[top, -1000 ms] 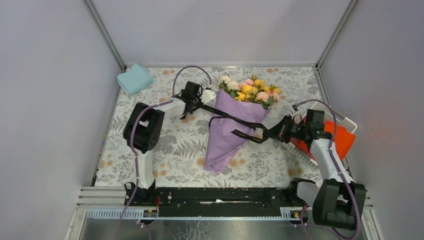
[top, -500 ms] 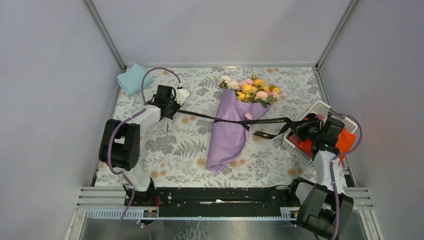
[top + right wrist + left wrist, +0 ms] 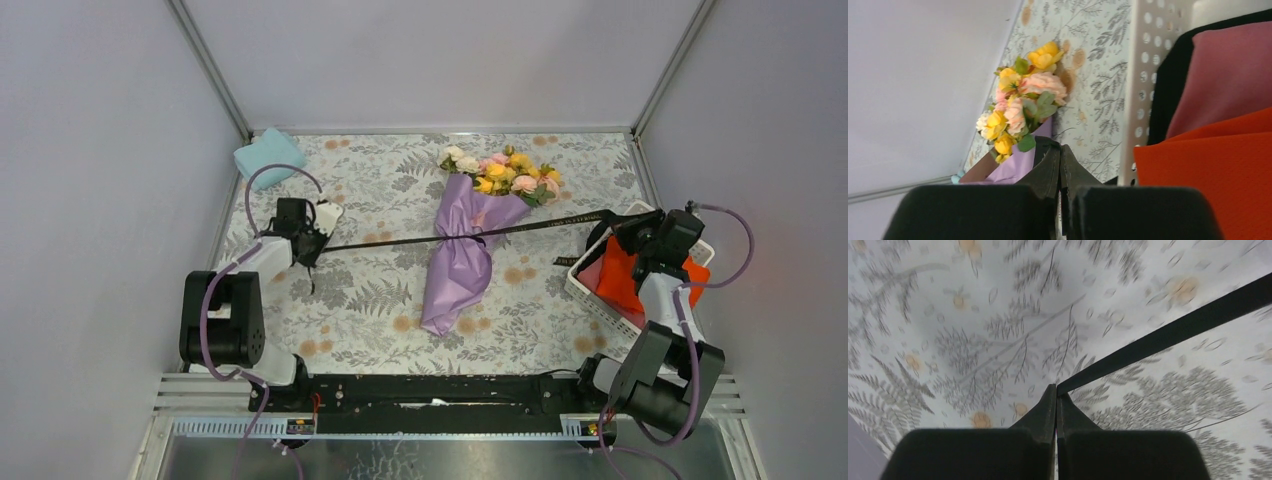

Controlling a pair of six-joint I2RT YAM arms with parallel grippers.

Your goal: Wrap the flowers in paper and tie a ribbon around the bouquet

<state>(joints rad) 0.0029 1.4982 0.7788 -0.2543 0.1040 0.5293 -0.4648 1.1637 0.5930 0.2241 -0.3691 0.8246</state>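
Bouquet [image 3: 468, 245] lies mid-worktop, flowers [image 3: 502, 176] toward the back wall, lilac paper [image 3: 455, 285] cone tapering toward the arms. Black ribbon [image 3: 385, 241] crosses the cone at its pinched waist and is stretched in 1 straight line left to right. A short loose tail lies on the cloth just beside the basket. Left gripper [image 3: 1056, 390] is closed tight on the ribbon's left end, low over the worktop. Right gripper [image 3: 1060, 149] is closed too, fingers together, with the ribbon's right end running into it above the white perforated basket [image 3: 600, 305]. The basket holds an orange cloth [image 3: 620, 285].

Worktop [image 3: 350, 310] is covered in a pale cloth printed with grey ferns and small orange blooms. Folded light blue cloth [image 3: 268, 157] sits at the back left corner. Plain grey walls [image 3: 430, 60] close 3 sides, with 2 aluminium posts [image 3: 213, 72] at the back corners. Black rail [image 3: 430, 390] runs along the near edge.
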